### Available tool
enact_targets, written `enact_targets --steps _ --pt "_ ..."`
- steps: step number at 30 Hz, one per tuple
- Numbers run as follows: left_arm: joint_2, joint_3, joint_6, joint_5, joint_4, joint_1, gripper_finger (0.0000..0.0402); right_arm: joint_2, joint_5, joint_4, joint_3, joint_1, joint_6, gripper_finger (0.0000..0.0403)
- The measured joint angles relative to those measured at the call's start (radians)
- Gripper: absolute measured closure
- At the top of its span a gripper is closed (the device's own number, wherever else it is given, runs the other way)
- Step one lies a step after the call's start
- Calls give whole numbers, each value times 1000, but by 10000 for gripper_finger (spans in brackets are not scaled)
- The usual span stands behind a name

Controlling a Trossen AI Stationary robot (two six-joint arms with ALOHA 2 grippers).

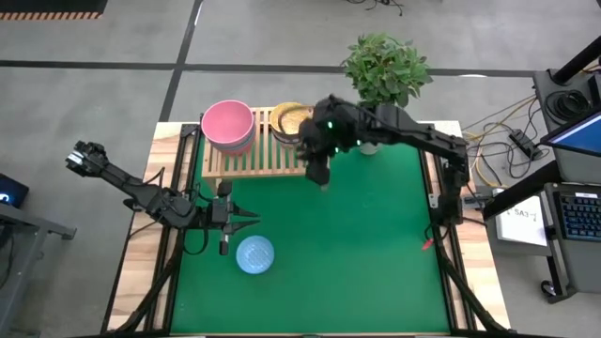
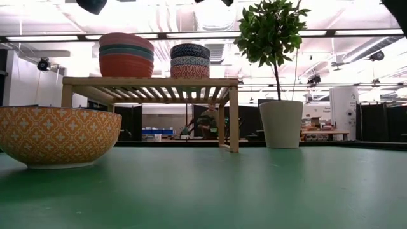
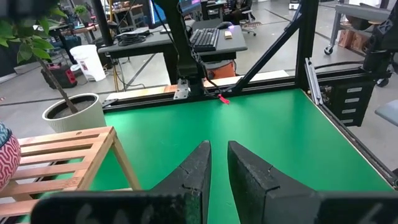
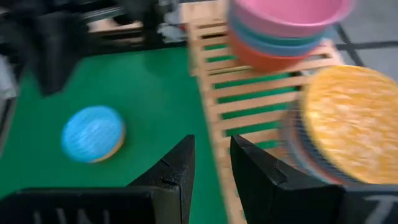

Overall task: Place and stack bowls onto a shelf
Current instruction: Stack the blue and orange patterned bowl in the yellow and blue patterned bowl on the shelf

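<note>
The light-wood shelf (image 1: 255, 158) stands at the far side of the green mat. On it, a stack of plain bowls with the pink one on top (image 1: 228, 127) sits to the left. A stack of patterned bowls, yellow inside on top (image 1: 289, 117), sits to the right. One bowl, orange outside (image 2: 57, 135) and light blue inside (image 1: 254, 253), rests upright on the mat. My right gripper (image 1: 319, 176) hangs open and empty over the shelf's near right corner. My left gripper (image 1: 252, 219) is empty, its fingers a narrow gap apart. It lies level just beyond the lone bowl.
A potted plant (image 1: 385, 66) in a white pot (image 2: 281, 124) stands by the shelf's right end. Bare green mat (image 1: 366, 253) fills the near right. Desks, gear and a person show in the room beyond the table.
</note>
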Motion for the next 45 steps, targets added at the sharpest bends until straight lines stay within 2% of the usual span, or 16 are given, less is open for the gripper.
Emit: enact_targets --steps 4,8,18,23,29,33,37,42,45 --pt "0 0 -1 0 0 0 365 -44 23 7 -68 71 1 312" --pt "0 0 -1 0 0 0 365 -121 77 66 -213 127 -1 312" --pt "0 0 -5 0 5 0 365 -425 78 508 -818 202 19 310" --pt "0 0 -16 0 5 0 365 -573 71 846 -1179 254 25 310" --pt "2 0 -106 0 6 0 365 -682 74 1123 -1486 297 2 310" --pt "26 0 -226 0 2 0 365 -735 67 1221 -1586 300 5 310" --pt "72 8 -370 10 -26 0 358 -782 67 1216 -1630 299 -1 310" --pt "174 102 -538 110 -199 0 318 -836 44 1219 -1663 299 -32 310" --pt "255 196 -574 137 -384 0 286 -855 42 1215 -1680 299 -41 310"
